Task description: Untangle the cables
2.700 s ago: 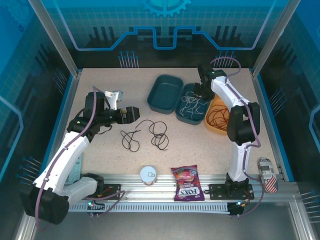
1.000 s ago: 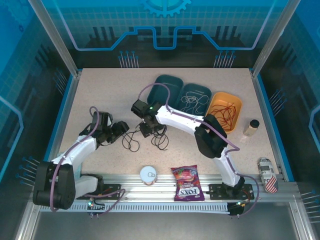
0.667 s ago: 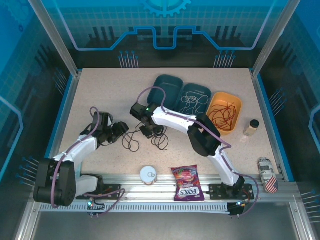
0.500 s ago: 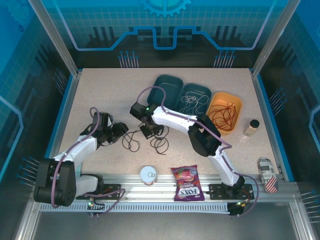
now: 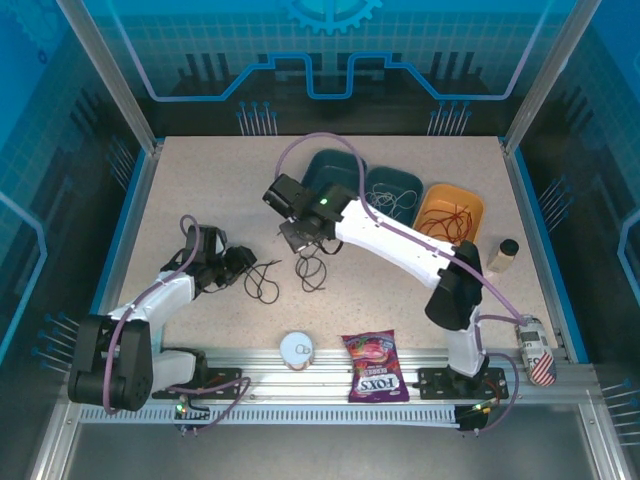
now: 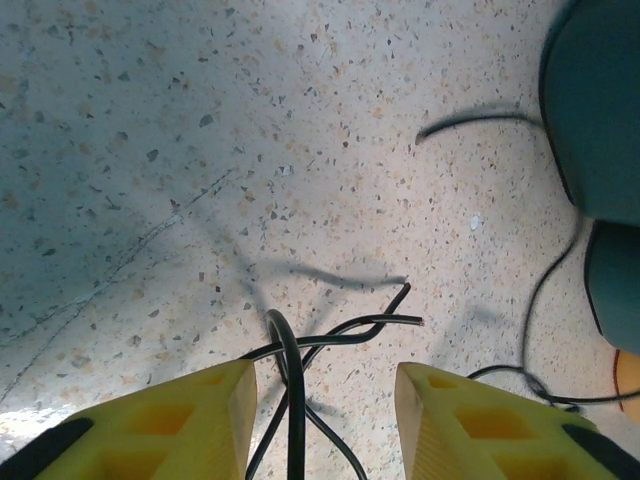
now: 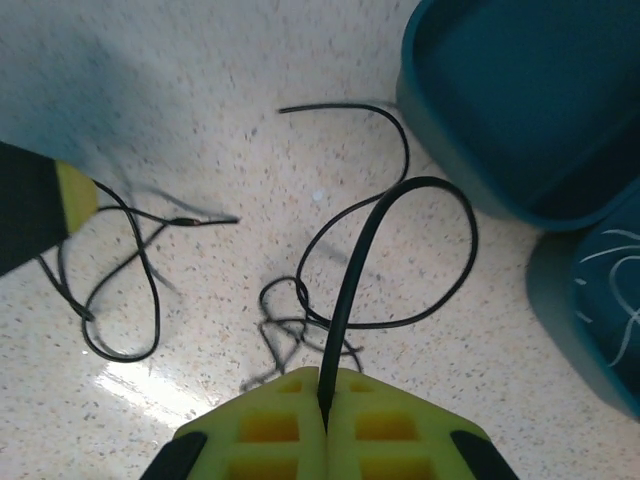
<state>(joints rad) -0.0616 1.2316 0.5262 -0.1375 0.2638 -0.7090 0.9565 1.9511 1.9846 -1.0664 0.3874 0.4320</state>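
Two black cables lie in loose loops on the speckled table. My right gripper (image 5: 300,238) hangs over the right one, shut on a strand of that cable (image 7: 372,235) that rises from the pinched jaws (image 7: 325,385). My left gripper (image 5: 244,262) rests low at the left one, open, its yellow fingers (image 6: 215,400) either side of crossed black cable loops (image 6: 288,350) without pinching them. White cables (image 5: 392,206) lie in a teal bin (image 5: 412,180). Red cables (image 5: 452,222) lie in the orange bin (image 5: 470,196).
An empty teal bin (image 5: 332,168) sits behind the right arm, close to the lifted strand (image 7: 520,100). A snack bag (image 5: 372,366) and a white round lid (image 5: 297,348) lie by the front rail. A small bottle (image 5: 505,252) and a can (image 5: 536,352) stand at right.
My right gripper closed on the right black cable and rose, dragging its loops along. The left gripper's jaws narrowed around the left loops; that arm came down.
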